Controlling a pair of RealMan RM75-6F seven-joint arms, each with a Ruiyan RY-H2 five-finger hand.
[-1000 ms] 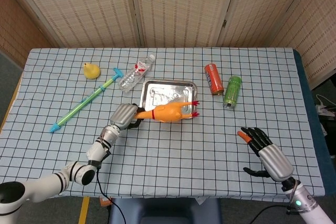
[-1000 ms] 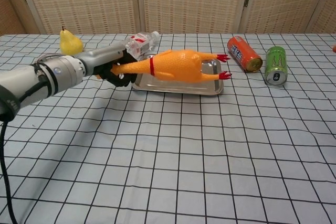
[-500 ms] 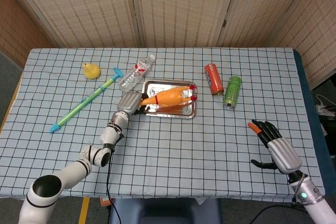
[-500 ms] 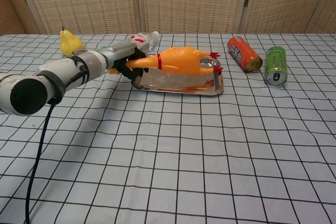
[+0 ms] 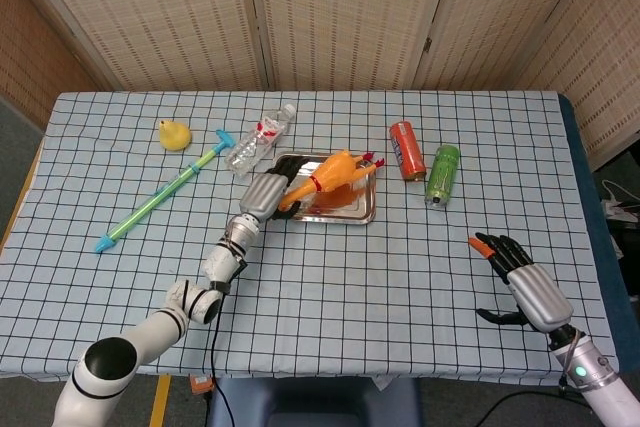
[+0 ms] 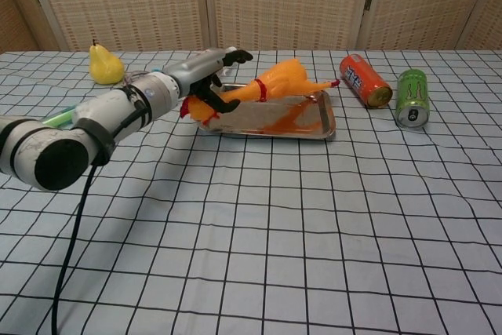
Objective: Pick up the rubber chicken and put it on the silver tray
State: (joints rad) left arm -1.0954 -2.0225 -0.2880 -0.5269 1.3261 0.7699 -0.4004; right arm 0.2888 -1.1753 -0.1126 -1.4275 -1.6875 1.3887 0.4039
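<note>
Rubber chicken [image 6: 274, 82] sits above the silver tray [image 5: 360, 215], let go by the left hand [image 6: 205, 76], its fingers open around the neck end, body angled up and away toward the tray's far right corner. In the chest view its orange reflection shows on the tray floor, and the body appears clear of the metal — whether the head end touches the tray I cannot tell.

Left of the tray lie a yellow pear [image 5: 174, 134], a green and blue stick [image 5: 160, 196] and a plastic bottle [image 5: 260, 137]; right of it, 2 cans [image 5: 424, 162] on their sides.

The right hand [image 5: 522, 283] rests near the table's right edge, fingers apart, holding nothing.

Judgement: placing step, nearly complete. The next move calls for drawing the open hand away from the chicken without dragging it out over the near left edge.
</note>
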